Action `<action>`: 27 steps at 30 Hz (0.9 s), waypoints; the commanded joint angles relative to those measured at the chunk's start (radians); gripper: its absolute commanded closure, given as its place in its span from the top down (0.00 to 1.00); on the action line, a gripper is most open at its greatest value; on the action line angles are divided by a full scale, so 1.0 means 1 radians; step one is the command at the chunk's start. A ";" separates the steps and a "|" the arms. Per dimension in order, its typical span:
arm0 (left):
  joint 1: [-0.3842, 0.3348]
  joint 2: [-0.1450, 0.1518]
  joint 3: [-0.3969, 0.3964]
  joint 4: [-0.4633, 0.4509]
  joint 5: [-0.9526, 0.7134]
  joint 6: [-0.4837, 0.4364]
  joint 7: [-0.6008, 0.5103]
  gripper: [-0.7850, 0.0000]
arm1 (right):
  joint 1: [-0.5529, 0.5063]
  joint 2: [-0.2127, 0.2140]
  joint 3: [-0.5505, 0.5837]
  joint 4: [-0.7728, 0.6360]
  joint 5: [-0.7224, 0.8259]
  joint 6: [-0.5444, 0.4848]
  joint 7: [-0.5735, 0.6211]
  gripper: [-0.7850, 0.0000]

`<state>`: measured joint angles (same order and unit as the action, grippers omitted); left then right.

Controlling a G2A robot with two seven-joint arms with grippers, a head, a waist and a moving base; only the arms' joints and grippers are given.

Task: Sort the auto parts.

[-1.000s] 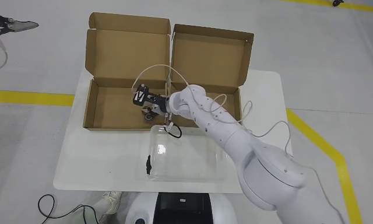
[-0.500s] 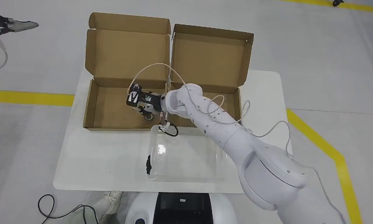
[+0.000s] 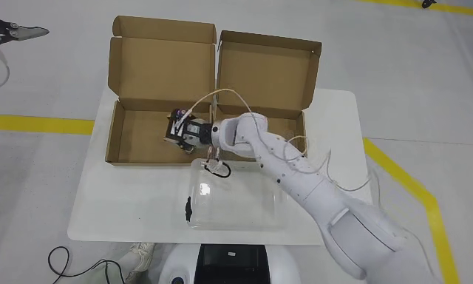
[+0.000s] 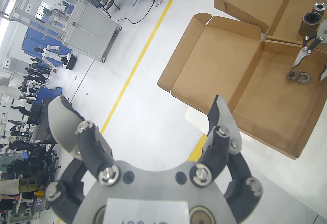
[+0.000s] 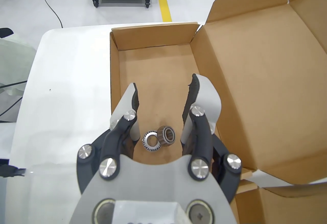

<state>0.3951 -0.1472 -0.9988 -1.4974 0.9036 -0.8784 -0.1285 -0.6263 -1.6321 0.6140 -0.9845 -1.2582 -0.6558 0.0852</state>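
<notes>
Two metal bearings (image 5: pixel 159 138) lie side by side on the floor of the left cardboard box (image 5: pixel 153 69). My right gripper (image 5: pixel 164 83) hangs part open well above them, one finger on each side, not touching them. From above, the right gripper (image 3: pixel 179 129) is over the right half of the left box (image 3: pixel 137 136). My left gripper (image 4: pixel 138 102) is open and holds nothing, off to the side of the table above the floor. Farther off, the left wrist view shows the bearings (image 4: pixel 299 77) under the right gripper (image 4: pixel 307 56).
The right box (image 3: pixel 303 136) adjoins the left one and holds two dark cylinders (image 4: pixel 310 22). Both lids stand open at the back. A clear plastic bin (image 3: pixel 236 199) sits at the table's front with a small black part (image 3: pixel 188 208) at its left end.
The right arm's wrist has turned and its elbow has dropped toward the front. The gripper stayed over the left box, rising and shifting slightly toward the front.
</notes>
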 commanded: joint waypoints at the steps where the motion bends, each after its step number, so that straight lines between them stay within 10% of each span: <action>1: 0.000 0.000 0.000 0.000 0.000 0.000 0.000 1.00 | -0.063 0.035 0.054 -0.102 -0.020 -0.003 0.034 0.48; 4: 0.000 0.000 0.000 0.000 0.000 0.000 0.000 1.00 | -0.175 0.087 0.146 -0.250 -0.052 -0.012 0.087 0.51; 12: 0.000 0.000 0.000 0.000 0.000 0.000 0.000 1.00 | -0.441 0.184 0.371 -0.532 -0.127 -0.071 0.123 1.00; 27: 0.000 0.000 0.000 0.000 0.000 0.000 0.000 1.00 | -0.791 0.270 0.674 -0.771 -0.202 -0.043 -0.082 1.00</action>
<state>0.3951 -0.1472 -0.9988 -1.4974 0.9036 -0.8784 -0.1285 -1.3990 -1.3648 1.2713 -1.7475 -1.4565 -0.7093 0.0198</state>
